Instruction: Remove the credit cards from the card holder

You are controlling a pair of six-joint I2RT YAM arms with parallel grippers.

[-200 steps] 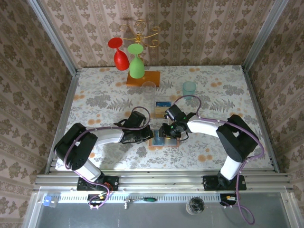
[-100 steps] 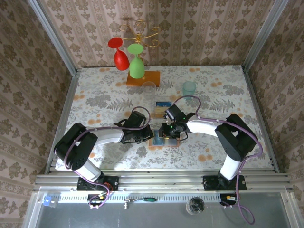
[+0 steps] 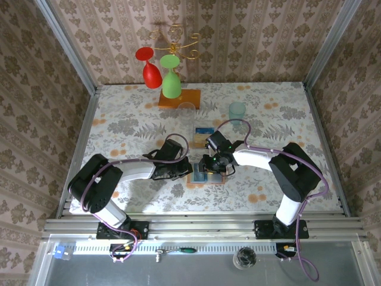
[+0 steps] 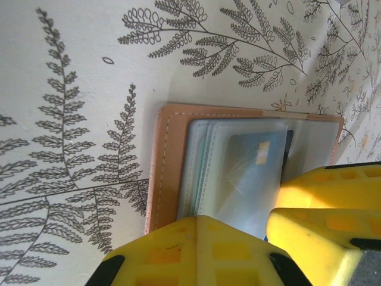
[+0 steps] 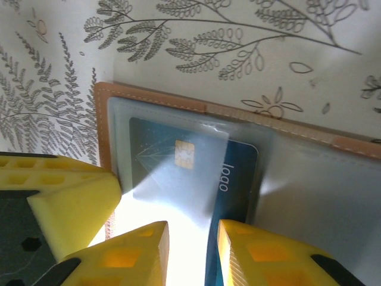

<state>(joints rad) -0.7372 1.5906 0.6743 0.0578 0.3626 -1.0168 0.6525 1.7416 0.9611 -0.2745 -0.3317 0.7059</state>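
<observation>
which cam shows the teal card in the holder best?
Right wrist: the teal card is sharp, chip and "logo" print readable, half under the clear sleeve. Left wrist shows the card paler through the sleeve, lower end hidden. In top external the card holder is tiny, the card indistinct.

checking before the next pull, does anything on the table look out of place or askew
Only one thing: a teal-blue card sticks halfway out of the open card holder, right by the right end effector. That fits the job; nothing else looks off.
</observation>
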